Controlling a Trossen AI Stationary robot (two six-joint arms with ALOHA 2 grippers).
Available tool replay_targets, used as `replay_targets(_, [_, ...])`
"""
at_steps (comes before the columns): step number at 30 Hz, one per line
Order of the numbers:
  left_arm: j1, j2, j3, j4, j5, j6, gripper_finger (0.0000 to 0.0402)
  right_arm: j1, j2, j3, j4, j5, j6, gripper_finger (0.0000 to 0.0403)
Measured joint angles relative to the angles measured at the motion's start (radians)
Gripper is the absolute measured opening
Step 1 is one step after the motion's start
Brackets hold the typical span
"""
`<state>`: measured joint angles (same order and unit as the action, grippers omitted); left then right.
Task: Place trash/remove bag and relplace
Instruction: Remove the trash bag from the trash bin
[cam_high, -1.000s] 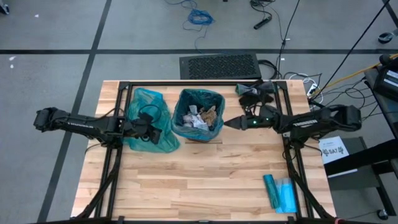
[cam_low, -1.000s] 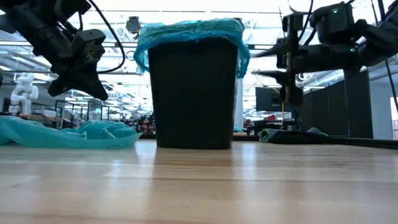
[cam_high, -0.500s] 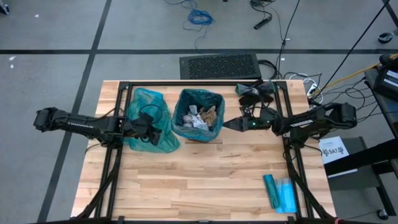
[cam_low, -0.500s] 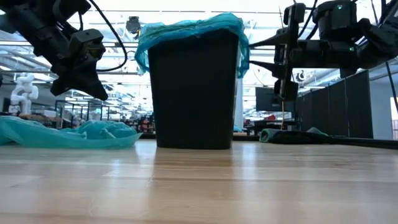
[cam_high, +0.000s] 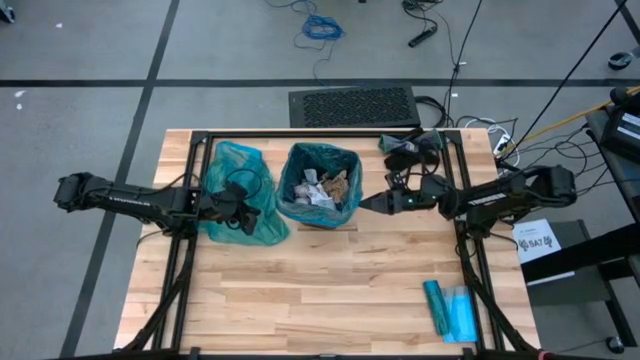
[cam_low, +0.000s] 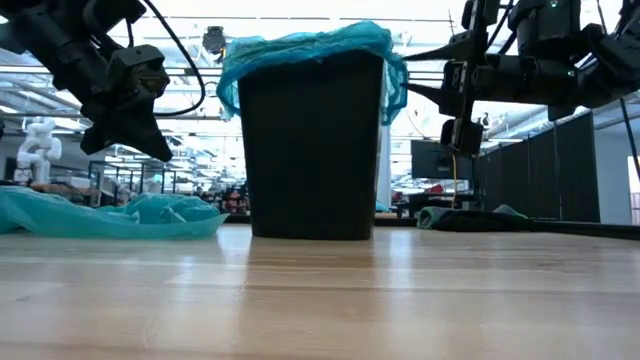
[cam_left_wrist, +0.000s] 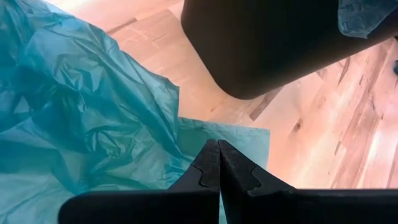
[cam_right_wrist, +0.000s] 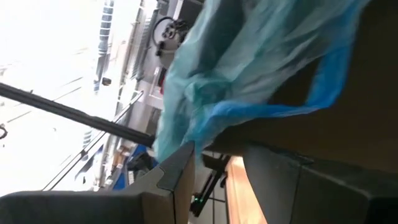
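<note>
Trash (cam_high: 322, 188) is piled in the lined bin (cam_low: 312, 150).
Left pincer (cam_high: 246, 213) is pressed together over the loose bag (cam_high: 238, 195); right pincer (cam_high: 366, 202) is parted beside the bin rim.

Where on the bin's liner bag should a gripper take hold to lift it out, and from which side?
Grip the teal overhang of the liner bag folded outside the bin's rim, coming level from the side where the open right gripper waits. There the plastic hangs loose.

Robotics lab, wooden tabletop (cam_high: 330, 270) on grey taped floor (cam_high: 100, 60), loose cables (cam_high: 322, 27), white humanoid robot (cam_low: 38, 140) behind, ceiling strip lights, dark partitions (cam_low: 575, 165)
</note>
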<state>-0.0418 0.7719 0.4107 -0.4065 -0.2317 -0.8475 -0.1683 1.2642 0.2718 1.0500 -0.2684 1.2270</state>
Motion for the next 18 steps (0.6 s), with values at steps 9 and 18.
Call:
replay_targets(9, [0.000, 0.000, 0.000, 0.000, -0.001, 0.021, 0.0000, 0.007, -0.014, 0.000, 0.054, 0.006, 0.006, 0.0130])
replay_targets(18, [0.000, 0.000, 0.000, 0.001, -0.002, 0.049, 0.0000, 0.004, -0.014, 0.000, 0.014, 0.121, -0.040, 0.0126])
